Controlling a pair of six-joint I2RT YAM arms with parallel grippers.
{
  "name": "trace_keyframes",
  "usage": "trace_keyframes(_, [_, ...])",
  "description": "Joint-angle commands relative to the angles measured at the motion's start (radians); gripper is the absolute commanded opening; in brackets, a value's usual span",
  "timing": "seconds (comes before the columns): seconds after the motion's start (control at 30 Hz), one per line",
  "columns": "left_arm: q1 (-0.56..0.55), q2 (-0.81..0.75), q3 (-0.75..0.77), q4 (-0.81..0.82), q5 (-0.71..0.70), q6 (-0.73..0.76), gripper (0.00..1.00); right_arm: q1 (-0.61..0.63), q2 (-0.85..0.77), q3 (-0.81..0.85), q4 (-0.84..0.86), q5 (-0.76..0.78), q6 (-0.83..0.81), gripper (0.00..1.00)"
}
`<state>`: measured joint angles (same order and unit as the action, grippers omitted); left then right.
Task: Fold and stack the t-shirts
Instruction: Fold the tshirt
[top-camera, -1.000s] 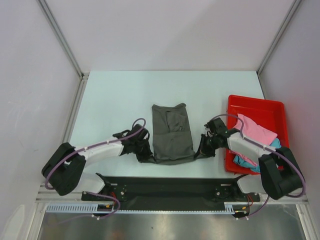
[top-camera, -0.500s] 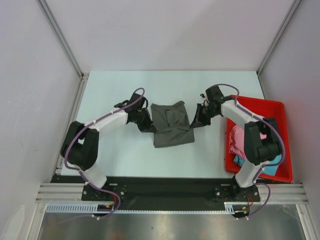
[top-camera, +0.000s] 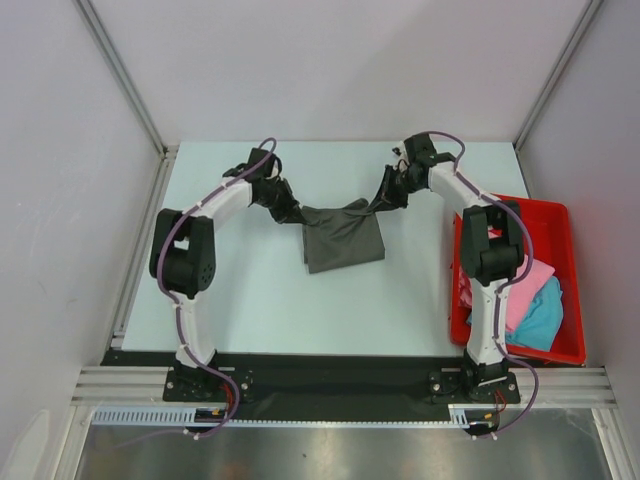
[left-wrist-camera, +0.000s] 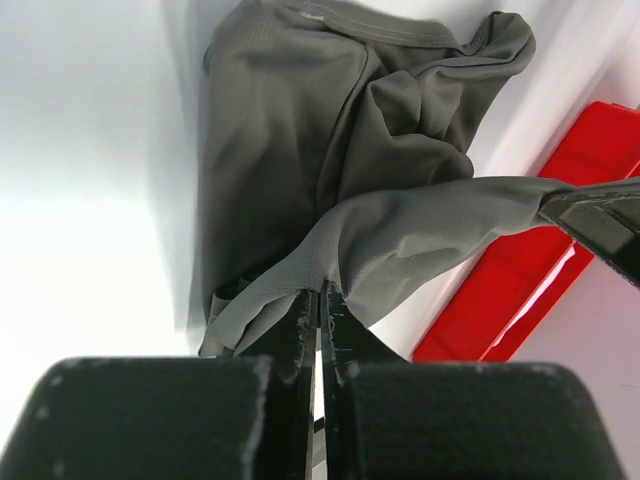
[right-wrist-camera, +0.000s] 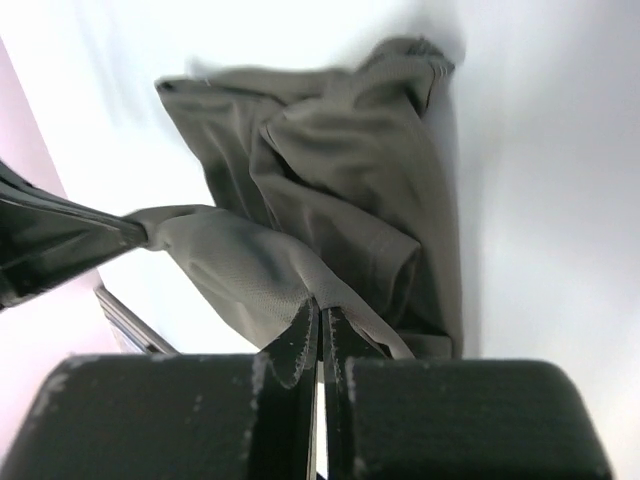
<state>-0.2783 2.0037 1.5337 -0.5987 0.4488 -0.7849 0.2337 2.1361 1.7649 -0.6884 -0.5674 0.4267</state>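
Note:
A charcoal-grey t-shirt (top-camera: 342, 240) lies folded in the middle of the white table, its far edge lifted and stretched between both grippers. My left gripper (top-camera: 296, 214) is shut on the shirt's left corner (left-wrist-camera: 300, 285). My right gripper (top-camera: 379, 205) is shut on the right corner (right-wrist-camera: 335, 290). In both wrist views the rest of the grey shirt (left-wrist-camera: 330, 110) (right-wrist-camera: 340, 170) hangs bunched below the taut edge. A pink t-shirt (top-camera: 530, 285) and a turquoise t-shirt (top-camera: 538, 318) lie crumpled in the red tray (top-camera: 520, 212) at the right.
The red tray (left-wrist-camera: 520, 260) stands against the table's right side, close to the right arm. Metal frame posts (top-camera: 120, 75) and white walls enclose the table at the back and sides. A black base rail (top-camera: 330, 375) runs along the near edge.
Both arms swung from the near edge toward the back of the table, carrying the grey shirt's near edge up and over; the shirt's footprint shortened and shifted back.

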Motion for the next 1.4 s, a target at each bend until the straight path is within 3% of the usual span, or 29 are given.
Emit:
trace_keyframes(0.0, [0.022,0.030,0.074,-0.003,0.057,0.018,0.01,-0.008,0.036,0.099,-0.003,-0.042,0.026,0.00])
trace_keyframes(0.33, [0.073,0.099,0.140,0.028,0.079,0.006,0.01,-0.017,0.188,0.271,0.015,-0.106,0.050,0.00])
trace_keyframes(0.83, [0.119,0.213,0.264,0.037,0.061,0.021,0.05,-0.062,0.311,0.337,0.208,-0.184,0.205,0.04])
trace_keyframes(0.93, [0.128,0.242,0.293,0.045,0.034,0.027,0.21,-0.068,0.347,0.369,0.257,-0.190,0.237,0.11])
trace_keyframes(0.97, [0.131,0.250,0.307,0.015,0.022,0.033,0.26,-0.077,0.361,0.387,0.251,-0.193,0.244,0.24])
trace_keyframes(1.13, [0.137,0.146,0.338,-0.041,-0.090,0.114,0.45,-0.125,0.377,0.560,0.116,-0.175,0.158,0.47])
trace_keyframes(1.17, [0.130,0.112,0.327,-0.027,-0.107,0.130,0.46,-0.132,0.364,0.568,0.084,-0.170,0.140,0.55])
trace_keyframes(1.2, [0.122,0.071,0.286,-0.006,-0.120,0.133,0.47,-0.135,0.329,0.561,0.075,-0.164,0.115,0.56])
trace_keyframes(1.33, [0.065,-0.078,0.180,0.060,-0.118,0.125,0.38,-0.102,0.205,0.403,0.121,-0.190,0.118,0.56])
trace_keyframes(1.37, [0.056,-0.098,0.143,0.144,-0.095,0.089,0.36,-0.090,0.177,0.318,0.175,-0.190,0.119,0.56])
